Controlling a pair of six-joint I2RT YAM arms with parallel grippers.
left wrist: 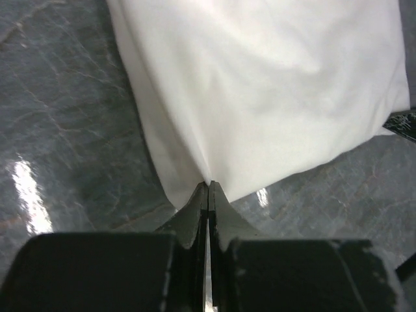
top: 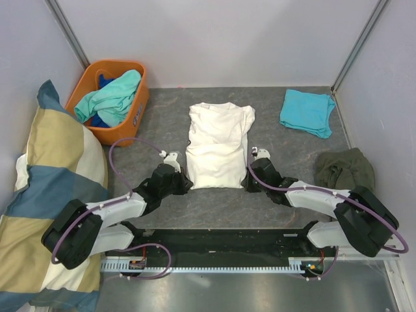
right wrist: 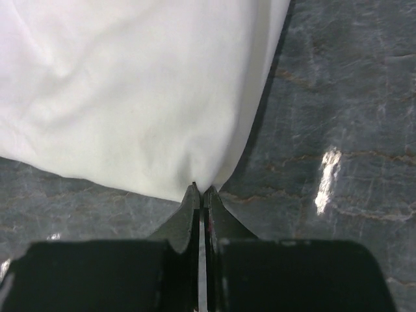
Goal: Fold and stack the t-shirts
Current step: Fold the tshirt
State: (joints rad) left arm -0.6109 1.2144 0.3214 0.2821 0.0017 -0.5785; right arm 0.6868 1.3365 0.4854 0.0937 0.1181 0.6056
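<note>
A cream-white t-shirt (top: 218, 146) lies lengthwise in the middle of the grey table, its sides folded in. My left gripper (top: 188, 184) is at its near left corner, my right gripper (top: 246, 185) at its near right corner. In the left wrist view the left gripper (left wrist: 208, 184) is shut, pinching the edge of the white shirt (left wrist: 273, 84). The right gripper (right wrist: 201, 188) is likewise shut on the hem of the shirt (right wrist: 130, 91). A folded turquoise t-shirt (top: 307, 112) lies at the back right. A mint-green t-shirt (top: 112, 96) and a blue one (top: 99, 121) are bunched in a basket.
The orange basket (top: 140, 107) stands at the back left. A big yellow-and-blue checked pillow (top: 45, 195) fills the left side. A crumpled olive-green garment (top: 344, 169) lies at the right, close to the right arm. Walls close the table in on three sides.
</note>
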